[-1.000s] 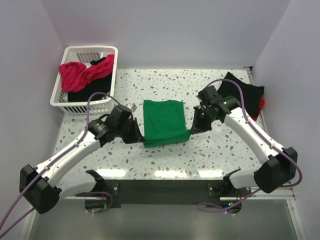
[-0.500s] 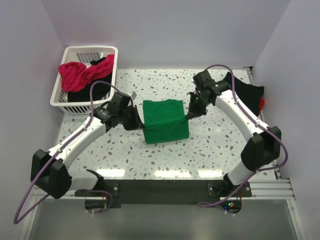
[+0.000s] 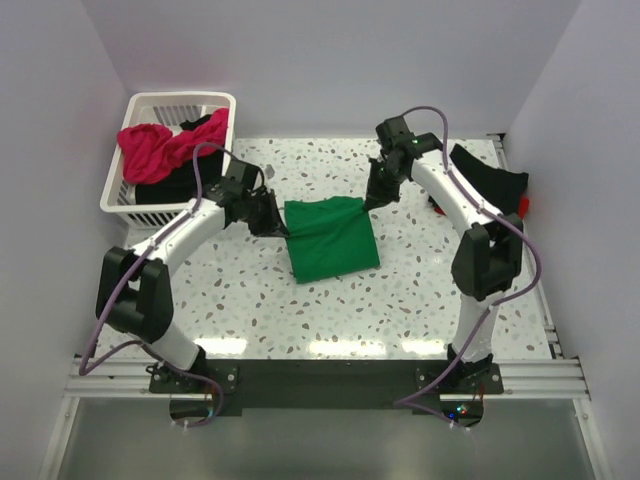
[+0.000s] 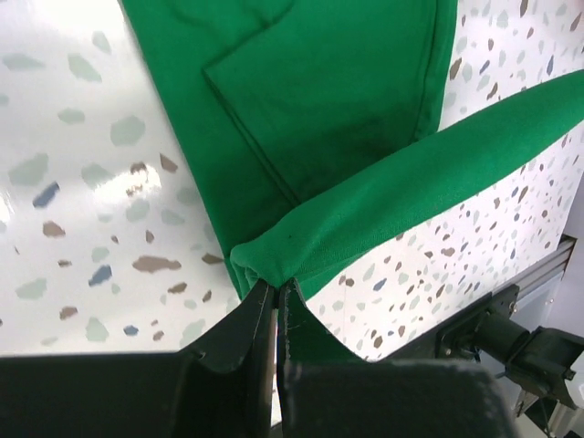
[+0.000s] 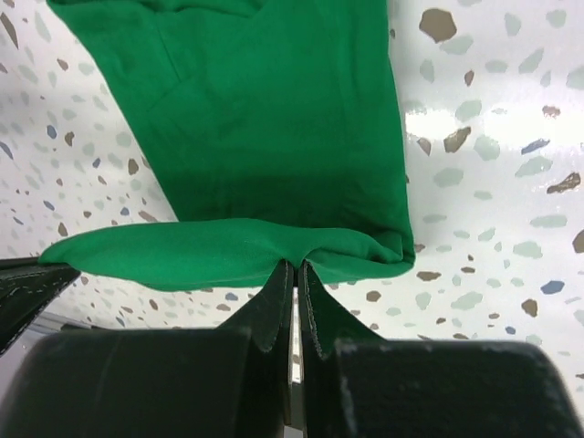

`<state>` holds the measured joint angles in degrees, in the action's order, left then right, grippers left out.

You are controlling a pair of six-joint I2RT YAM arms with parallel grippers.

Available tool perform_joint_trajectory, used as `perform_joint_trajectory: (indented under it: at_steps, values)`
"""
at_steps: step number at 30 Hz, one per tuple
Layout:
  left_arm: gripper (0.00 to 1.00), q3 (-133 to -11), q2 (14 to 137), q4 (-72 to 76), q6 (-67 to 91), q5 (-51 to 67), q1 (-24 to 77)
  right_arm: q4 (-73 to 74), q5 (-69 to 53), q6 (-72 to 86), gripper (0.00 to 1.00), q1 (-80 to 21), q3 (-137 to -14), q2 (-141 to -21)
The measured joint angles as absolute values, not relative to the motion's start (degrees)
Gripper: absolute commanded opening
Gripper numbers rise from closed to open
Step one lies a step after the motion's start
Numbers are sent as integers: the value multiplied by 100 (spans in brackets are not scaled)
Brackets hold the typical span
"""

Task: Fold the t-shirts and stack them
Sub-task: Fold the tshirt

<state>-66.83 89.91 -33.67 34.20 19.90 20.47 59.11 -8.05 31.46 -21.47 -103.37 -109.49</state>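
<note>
Green t-shirt sits mid-tabletop, partly folded, roughly a rectangle. Its doubled edge is lifted and held between both arms.

The left pincer is at the shirt's 10 o'clock corner. In the left wrist view the left pincer is clamped tight on a bunched fold corner. The right pincer is at the 1 o'clock corner. In the right wrist view the right pincer is also pinched closed on the folded edge, and the cloth sags a little between the two grips.

My read is a fold in progress, with the held edge being carried toward 12 o'clock to lie on the layer beneath.

To do it well:
- I move both arms together at equal height.
- I keep light tension across so the sag goes out without skewing the shirt.
- I line the held edge up square with the far edge below.
- I lower it until the cloth lies flat and only then open the pincers.
- Uneven pull is the risk, since the lower layer can drag on the tabletop.

A black shirt lies at the tabletop's 2 o'clock. The white basket at 10 o'clock holds a magenta-pink shirt and dark cloth. I judge several shirts remain to be folded.
</note>
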Motion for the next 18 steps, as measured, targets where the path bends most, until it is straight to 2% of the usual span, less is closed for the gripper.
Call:
perform_joint_trajectory:
  at_steps: [18]
  values:
    - [0, -8086, 10833, -3039, 3155, 2427, 1424, 5948, -875, 3011, 0, -1806, -12390, -12870]
